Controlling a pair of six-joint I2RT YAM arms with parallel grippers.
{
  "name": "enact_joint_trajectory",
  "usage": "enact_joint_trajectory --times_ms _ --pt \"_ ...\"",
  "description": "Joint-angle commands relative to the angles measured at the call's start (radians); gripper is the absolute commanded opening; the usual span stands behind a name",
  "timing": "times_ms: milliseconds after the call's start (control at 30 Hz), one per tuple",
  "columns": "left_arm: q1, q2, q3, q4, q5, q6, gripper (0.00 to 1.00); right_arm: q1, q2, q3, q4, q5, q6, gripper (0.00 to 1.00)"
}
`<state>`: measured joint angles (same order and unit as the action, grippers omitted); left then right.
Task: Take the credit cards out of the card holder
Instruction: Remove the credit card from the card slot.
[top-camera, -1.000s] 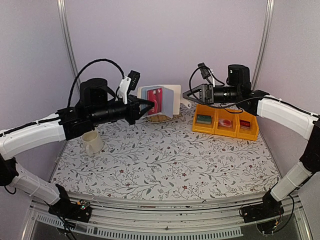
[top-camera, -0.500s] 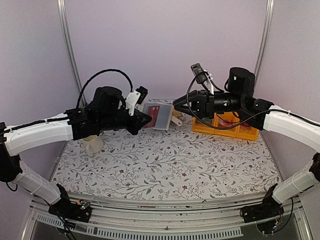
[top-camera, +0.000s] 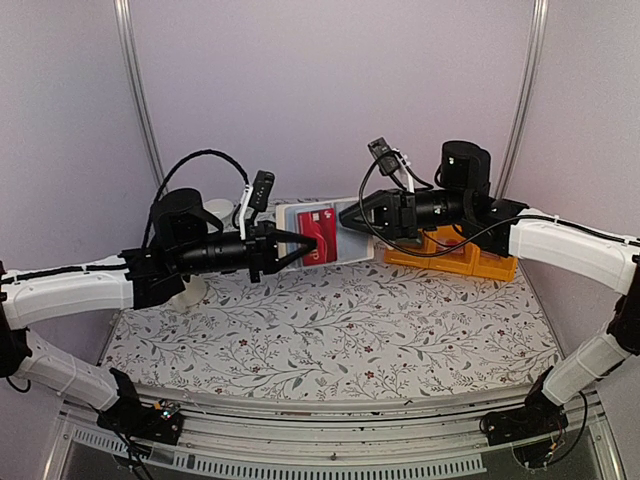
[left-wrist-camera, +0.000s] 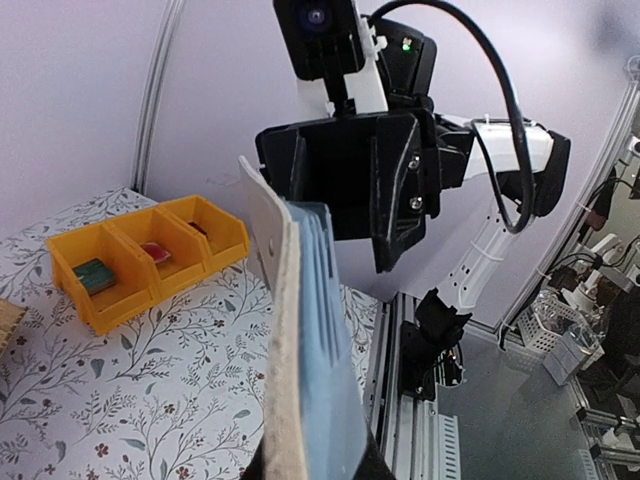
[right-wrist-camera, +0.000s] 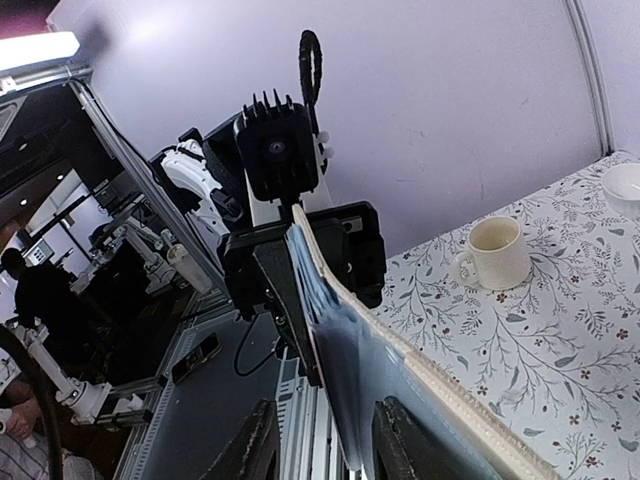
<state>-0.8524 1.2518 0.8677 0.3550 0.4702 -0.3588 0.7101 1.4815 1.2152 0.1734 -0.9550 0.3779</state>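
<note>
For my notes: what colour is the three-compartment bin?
Yellow-orange; the bin shows best in the left wrist view.

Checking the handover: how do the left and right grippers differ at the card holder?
The left gripper is shut on the card holder, at the edge by the red card; the right gripper sits at the opposite edge with jaws apart, no grip visible. The left reaches from the left, the right from the right. Both point inward at it.

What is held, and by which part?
The left gripper jaws clamp the card holder at one edge; right gripper jaws straddle the opposite edge, grip unclear.
</note>
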Motion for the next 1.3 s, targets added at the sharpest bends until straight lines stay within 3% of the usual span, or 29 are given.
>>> enact_joint_trajectory --times_ms 0,133,267,633,900,1133,1267 --pt "0.013 -0.002 -0.025 0.236 0.124 -0.086 0.00 0.002 0.019 0.018 -0.039 -0.045 -0.016 0.33" --pt "0.014 0.004 -0.038 0.288 0.141 -0.117 0.00 0.007 0.028 0.019 -0.038 -0.142 -0.025 0.31" --pt "0.014 0.020 -0.029 0.282 0.136 -0.125 0.00 0.016 0.022 0.014 -0.030 -0.170 -0.043 0.22" --pt "0.014 0.056 -0.004 0.246 0.152 -0.122 0.00 0.031 0.047 0.047 -0.021 -0.153 -0.040 0.20" --pt "0.015 0.051 -0.007 0.247 0.159 -0.117 0.00 0.032 0.066 0.060 -0.043 -0.157 -0.048 0.04" --pt "0.018 0.059 -0.013 0.248 0.178 -0.131 0.00 0.032 0.046 0.055 -0.040 -0.177 -0.043 0.01" --pt "0.034 0.061 -0.041 0.312 0.220 -0.187 0.20 -0.002 0.027 0.037 -0.064 -0.166 -0.033 0.01"
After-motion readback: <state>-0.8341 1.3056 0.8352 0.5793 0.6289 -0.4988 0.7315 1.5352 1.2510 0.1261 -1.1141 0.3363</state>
